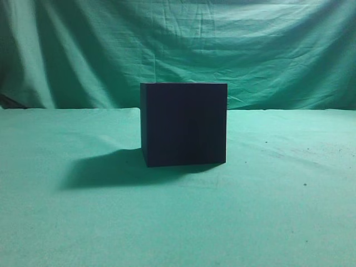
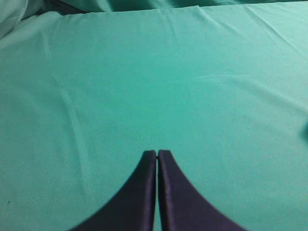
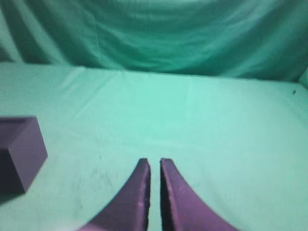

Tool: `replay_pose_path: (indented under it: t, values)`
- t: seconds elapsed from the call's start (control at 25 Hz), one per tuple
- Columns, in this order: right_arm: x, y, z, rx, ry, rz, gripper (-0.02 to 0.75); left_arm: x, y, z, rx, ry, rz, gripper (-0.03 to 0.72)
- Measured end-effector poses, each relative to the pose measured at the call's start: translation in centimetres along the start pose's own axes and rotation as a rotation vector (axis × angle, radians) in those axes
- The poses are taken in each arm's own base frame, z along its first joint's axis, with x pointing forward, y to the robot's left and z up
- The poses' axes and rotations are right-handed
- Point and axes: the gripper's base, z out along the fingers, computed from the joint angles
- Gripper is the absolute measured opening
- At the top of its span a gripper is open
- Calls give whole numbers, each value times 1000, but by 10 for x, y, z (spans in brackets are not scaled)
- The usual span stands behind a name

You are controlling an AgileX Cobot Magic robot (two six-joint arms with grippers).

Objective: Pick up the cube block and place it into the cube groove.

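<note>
Finding the small cube comes first, since only the big dark box [image 1: 184,123] shows, at nine o'clock of the right gripper [image 3: 155,163], whose jaws, like the left gripper's [image 2: 157,153], sit nearly closed and empty

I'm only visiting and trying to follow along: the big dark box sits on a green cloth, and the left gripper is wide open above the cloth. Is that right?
Not quite. The dark box does sit on the green cloth, but the left gripper is shut, not wide open. The left wrist view shows it closed tight, holding nothing, above the cloth.
</note>
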Motion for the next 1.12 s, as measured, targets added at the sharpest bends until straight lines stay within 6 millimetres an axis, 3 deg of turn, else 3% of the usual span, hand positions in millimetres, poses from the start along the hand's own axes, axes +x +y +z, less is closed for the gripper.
replay_pose_path:
  t: [0.12,0.4,1.12]
  values:
    - [20,0,5,0,54,1,46,0,0,0,0,0,0,0]
    - [31,-1,5,30,149,24,46,0,0,0,0,0,0,0]
    - [33,-5,5,108,172,91,46,0,0,0,0,0,0,0]
